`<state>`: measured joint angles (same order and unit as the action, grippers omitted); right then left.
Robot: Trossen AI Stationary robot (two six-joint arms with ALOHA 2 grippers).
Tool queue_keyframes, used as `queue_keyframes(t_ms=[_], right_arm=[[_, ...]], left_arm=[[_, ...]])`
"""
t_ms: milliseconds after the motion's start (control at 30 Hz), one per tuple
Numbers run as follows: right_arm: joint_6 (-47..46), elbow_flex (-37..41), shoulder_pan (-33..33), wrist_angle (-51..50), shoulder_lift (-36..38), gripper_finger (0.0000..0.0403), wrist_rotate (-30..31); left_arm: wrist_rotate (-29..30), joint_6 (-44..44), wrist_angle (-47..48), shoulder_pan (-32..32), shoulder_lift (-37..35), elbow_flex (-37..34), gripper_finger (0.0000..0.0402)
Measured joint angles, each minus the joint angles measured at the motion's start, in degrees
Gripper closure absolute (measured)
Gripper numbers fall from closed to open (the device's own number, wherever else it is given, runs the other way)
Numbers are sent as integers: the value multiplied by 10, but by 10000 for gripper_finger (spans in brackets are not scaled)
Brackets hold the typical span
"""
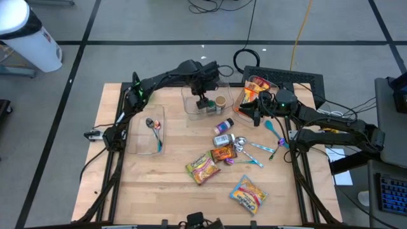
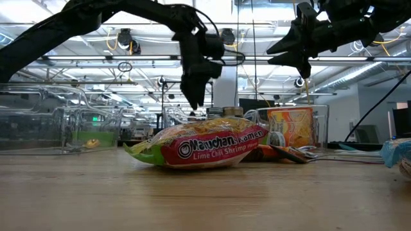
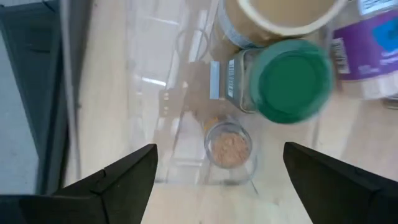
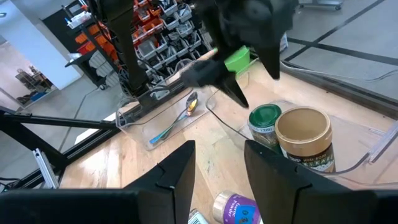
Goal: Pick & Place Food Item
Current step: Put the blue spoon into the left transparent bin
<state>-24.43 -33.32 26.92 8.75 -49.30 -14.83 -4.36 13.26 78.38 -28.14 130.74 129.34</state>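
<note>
Already set in the clear bin (image 1: 191, 105): green-lidded jar (image 3: 292, 81) and tan cup (image 1: 220, 101). Left pincer (image 1: 202, 102) above, spread wide, empty. Right pincer (image 1: 245, 111) at three o'clock, half-open, empty; noodle packets (image 1: 202, 167) left on surface (image 1: 172, 197).

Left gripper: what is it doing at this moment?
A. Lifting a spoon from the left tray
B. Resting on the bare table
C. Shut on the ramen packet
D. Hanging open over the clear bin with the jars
D. The left gripper is above the clear bin, fingers spread and empty, with the green-lidded jar and a small spice jar below it.
</note>
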Motion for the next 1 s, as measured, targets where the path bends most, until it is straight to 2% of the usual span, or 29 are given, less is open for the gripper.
queue_keyframes(t_ms=[200, 400, 567, 700, 833, 1000], right_arm=[[0, 0, 0, 0, 0, 273, -2], [0, 0, 0, 0, 0, 273, -3], [1, 0, 0, 0, 0, 273, -3], [5, 0, 0, 0, 0, 273, -3], [7, 0, 0, 0, 0, 273, -3], [7, 0, 0, 0, 0, 273, -4]], left_arm=[[-71, 0, 97, 3, -4, 57, 70], [-104, -18, 115, 45, -26, 50, 142], [-102, -15, 114, 97, -28, 53, 219], [-76, -13, 80, 126, -28, 38, 260], [-60, -34, 27, 134, -27, 12, 279], [-61, -49, -8, 129, -27, -40, 281]])
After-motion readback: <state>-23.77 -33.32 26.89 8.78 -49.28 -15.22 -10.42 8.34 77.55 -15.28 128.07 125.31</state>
